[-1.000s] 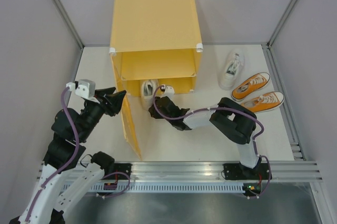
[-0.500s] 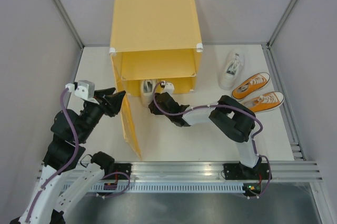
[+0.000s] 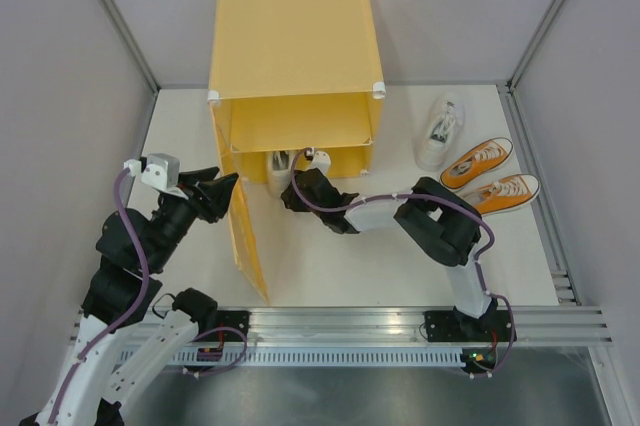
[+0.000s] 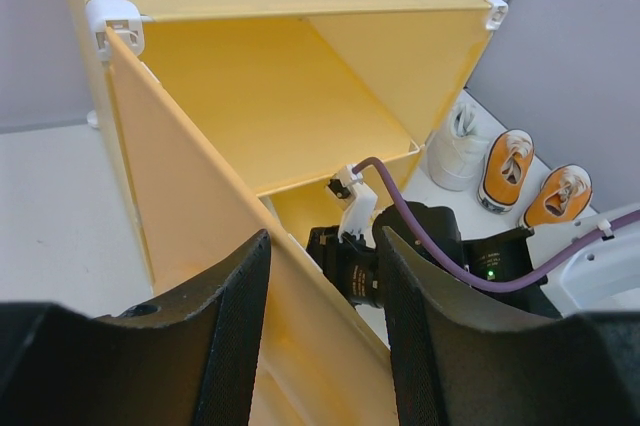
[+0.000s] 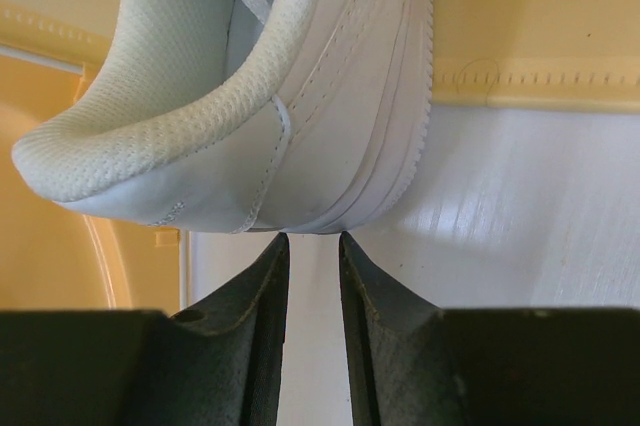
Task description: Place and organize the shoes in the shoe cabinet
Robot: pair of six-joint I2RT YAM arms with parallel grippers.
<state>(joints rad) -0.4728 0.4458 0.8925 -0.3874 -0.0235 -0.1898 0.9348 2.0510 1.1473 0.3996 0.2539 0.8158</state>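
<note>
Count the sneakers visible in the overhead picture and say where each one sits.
4: one white sneaker at the cabinet's lower opening, another white sneaker right of it, two orange sneakers nearer the right edge. None seem hidden.

Yellow-orange cabinet (image 3: pixel 295 41); white sneaker (image 5: pixel 260 96); orange pair (image 3: pixel 487 178).

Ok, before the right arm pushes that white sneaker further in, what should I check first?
1. Cabinet door open: ok; the left gripper straddles its edge.
2. Left jaws actually clamping the door: cannot tell.
3. White sneaker partly inside the lower compartment: ok, heel still sticking out.
4. Right gripper centred behind the heel: ok, jaws nearly closed, tips at the sole.
5. Right jaws holding the shoe: not ok, nothing between them.
6. Shoes left on the table: other white sneaker and orange pair waiting.
</note>
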